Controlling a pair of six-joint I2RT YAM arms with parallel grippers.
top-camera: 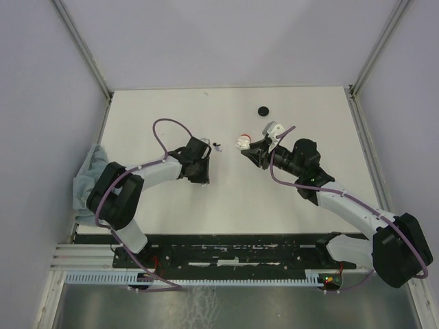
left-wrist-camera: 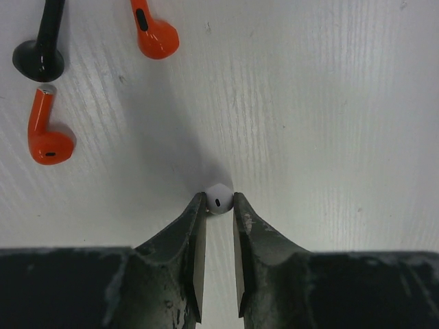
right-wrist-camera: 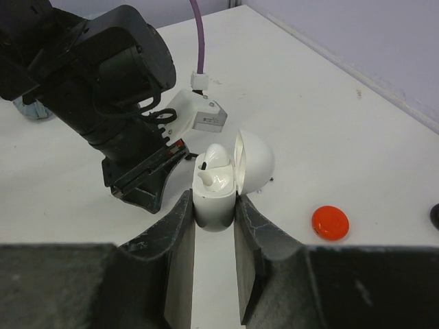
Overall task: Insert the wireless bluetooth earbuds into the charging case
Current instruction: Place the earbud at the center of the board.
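Observation:
My left gripper (left-wrist-camera: 219,201) is opening around a tiny white earbud (left-wrist-camera: 219,197), at the very fingertips just above the white table. In the top view that gripper (top-camera: 204,164) sits left of centre. My right gripper (right-wrist-camera: 214,203) is shut on the white charging case (right-wrist-camera: 217,205), held upright with its lid (right-wrist-camera: 255,161) swung open. One white earbud (right-wrist-camera: 218,168) sits in the case. In the top view the case (top-camera: 241,142) lies a short way right of the left gripper. The left arm (right-wrist-camera: 103,82) shows at the upper left of the right wrist view behind the case.
Two red earbuds (left-wrist-camera: 48,133) (left-wrist-camera: 154,34) and a black earbud (left-wrist-camera: 40,53) lie loose ahead of the left gripper. A red case (right-wrist-camera: 330,222) rests just behind the white case. A black case (top-camera: 263,110) lies farther back.

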